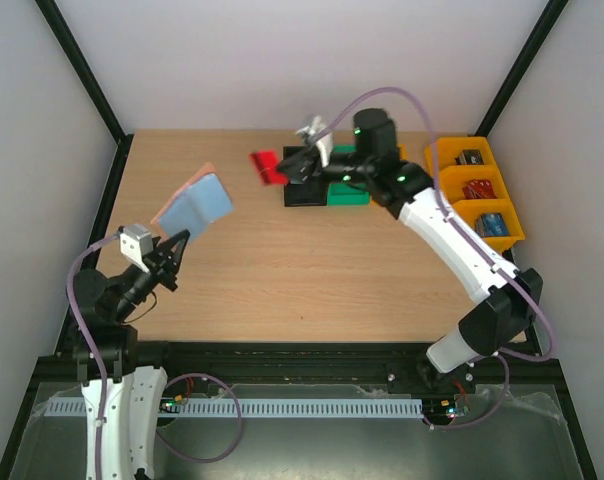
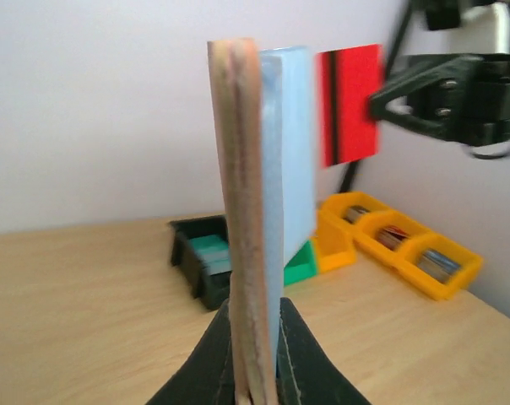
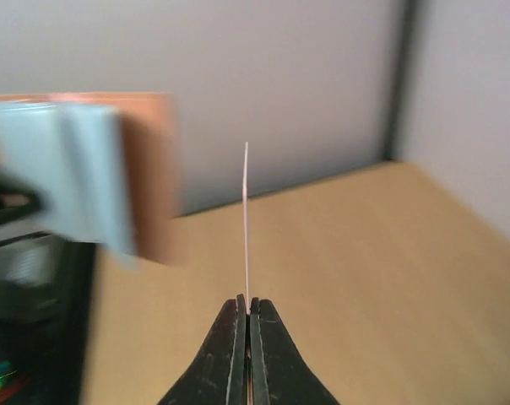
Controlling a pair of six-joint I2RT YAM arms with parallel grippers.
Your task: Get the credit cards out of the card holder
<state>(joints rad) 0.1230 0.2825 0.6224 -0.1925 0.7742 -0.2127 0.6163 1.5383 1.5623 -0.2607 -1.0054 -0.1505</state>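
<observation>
Clamping card holder (image 1: 194, 205) aloft in L gripper (image 1: 175, 243), pinching red card (image 1: 267, 166) in R gripper (image 1: 294, 172), card clear of holder

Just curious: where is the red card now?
In the top view the red card is pinched in the right gripper at the far side of the table, just left of the black bin.

The card holder (image 1: 197, 203) is shown pinkish-tan outside, pale blue inside; the card (image 2: 352, 105) red with a black stripe; the bins (image 1: 447, 150) black, green and yellow.
</observation>
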